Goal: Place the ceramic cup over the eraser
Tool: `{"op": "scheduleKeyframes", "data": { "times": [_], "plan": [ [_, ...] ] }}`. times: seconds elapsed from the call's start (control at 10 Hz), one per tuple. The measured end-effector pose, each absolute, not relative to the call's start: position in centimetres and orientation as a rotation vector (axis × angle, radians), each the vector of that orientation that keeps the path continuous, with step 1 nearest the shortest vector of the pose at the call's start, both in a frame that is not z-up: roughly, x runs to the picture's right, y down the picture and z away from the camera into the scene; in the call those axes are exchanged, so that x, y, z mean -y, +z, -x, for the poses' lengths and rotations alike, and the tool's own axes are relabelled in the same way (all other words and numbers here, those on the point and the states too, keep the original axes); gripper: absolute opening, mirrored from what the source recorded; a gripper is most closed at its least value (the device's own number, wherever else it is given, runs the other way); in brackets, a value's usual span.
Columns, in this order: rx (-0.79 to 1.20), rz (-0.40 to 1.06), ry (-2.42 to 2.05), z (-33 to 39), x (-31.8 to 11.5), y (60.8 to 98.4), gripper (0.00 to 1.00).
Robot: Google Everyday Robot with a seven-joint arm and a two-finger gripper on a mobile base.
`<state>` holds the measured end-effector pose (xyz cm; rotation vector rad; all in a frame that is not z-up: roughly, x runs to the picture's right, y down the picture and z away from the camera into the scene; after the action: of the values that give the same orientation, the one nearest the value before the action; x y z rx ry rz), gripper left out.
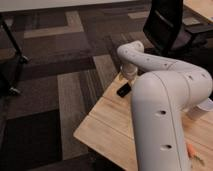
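The eraser (123,90) is a small flat black block lying near the far left edge of the wooden table (107,125). My gripper (128,80) hangs at the end of the white arm (160,100), right above and just behind the eraser, and is mostly hidden by the wrist. A white rounded object (204,107) shows at the right past the arm; it may be the ceramic cup, but most of it is hidden.
A thin orange stick (192,150) lies on the table at the lower right. A black office chair (167,25) stands behind the table. Patterned carpet covers the floor to the left, with a dark stand's base (12,70) at the far left.
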<state>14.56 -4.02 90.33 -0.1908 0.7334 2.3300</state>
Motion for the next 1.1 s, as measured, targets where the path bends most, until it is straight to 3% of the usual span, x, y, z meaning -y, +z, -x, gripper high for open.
{"op": "scheduleKeyframes", "data": {
  "times": [1.1],
  "plan": [
    [-0.789, 0.146, 2.261, -15.3, 2.8, 93.7, 0.65]
  ]
}}
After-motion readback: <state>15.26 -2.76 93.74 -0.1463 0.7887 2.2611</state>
